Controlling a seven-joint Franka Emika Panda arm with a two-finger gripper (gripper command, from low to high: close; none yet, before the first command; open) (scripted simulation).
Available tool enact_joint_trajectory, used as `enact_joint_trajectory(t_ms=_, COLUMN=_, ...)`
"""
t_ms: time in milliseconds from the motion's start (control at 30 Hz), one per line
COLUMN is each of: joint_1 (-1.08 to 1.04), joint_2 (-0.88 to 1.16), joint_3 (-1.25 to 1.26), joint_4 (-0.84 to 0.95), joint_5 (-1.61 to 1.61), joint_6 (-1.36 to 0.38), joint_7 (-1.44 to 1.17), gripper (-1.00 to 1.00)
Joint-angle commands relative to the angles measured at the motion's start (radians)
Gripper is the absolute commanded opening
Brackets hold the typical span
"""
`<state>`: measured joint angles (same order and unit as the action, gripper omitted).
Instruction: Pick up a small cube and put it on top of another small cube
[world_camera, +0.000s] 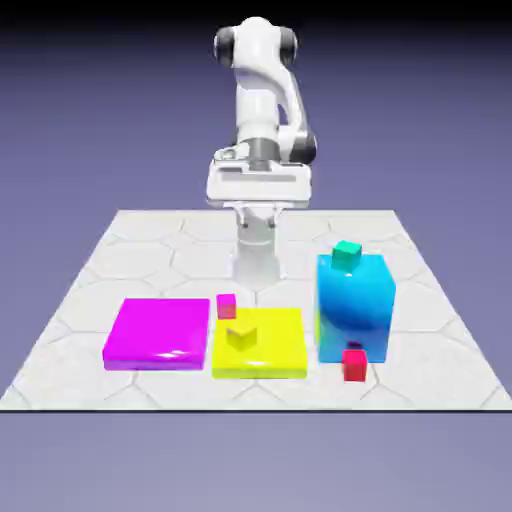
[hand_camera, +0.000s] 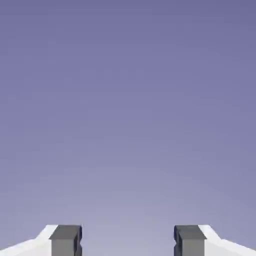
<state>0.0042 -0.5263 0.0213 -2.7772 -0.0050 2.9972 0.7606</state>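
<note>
The small red cube rests on the table just in front of the blue block, at the exterior view's right. The small yellow cube sits on the flat yellow slab near the middle front. My gripper hangs high above the table's far side, well behind and above both cubes. In the hand view the gripper is open; its two grey fingertips stand wide apart with only the plain backdrop between them. No cube shows in the hand view.
A pinkish-crimson small cube stands just behind the yellow slab's left part. A teal small cube sits on top of the tall blue block. A flat magenta slab lies left of the yellow slab.
</note>
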Motion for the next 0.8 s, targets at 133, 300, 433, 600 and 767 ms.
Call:
enact_joint_trajectory(t_ms=133, joint_1=-0.032, joint_2=0.181, joint_3=0.088, joint_4=0.136, joint_5=-0.021, joint_6=-0.165, joint_7=0.081, gripper=0.0)
enact_joint_trajectory(t_ms=300, joint_1=-0.064, joint_2=0.362, joint_3=0.177, joint_4=0.272, joint_5=-0.041, joint_6=-0.33, joint_7=0.163, gripper=0.0)
enact_joint_trajectory(t_ms=433, joint_1=-0.09, joint_2=0.507, joint_3=0.247, joint_4=0.38, joint_5=-0.058, joint_6=-0.462, joint_7=0.228, gripper=0.0)
enact_joint_trajectory(t_ms=600, joint_1=-0.122, joint_2=0.689, joint_3=0.336, joint_4=0.516, joint_5=-0.079, joint_6=-0.627, joint_7=0.309, gripper=0.0)
enact_joint_trajectory(t_ms=767, joint_1=-0.154, joint_2=0.87, joint_3=0.424, joint_4=0.652, joint_5=-0.099, joint_6=-0.792, joint_7=0.391, gripper=0.0)
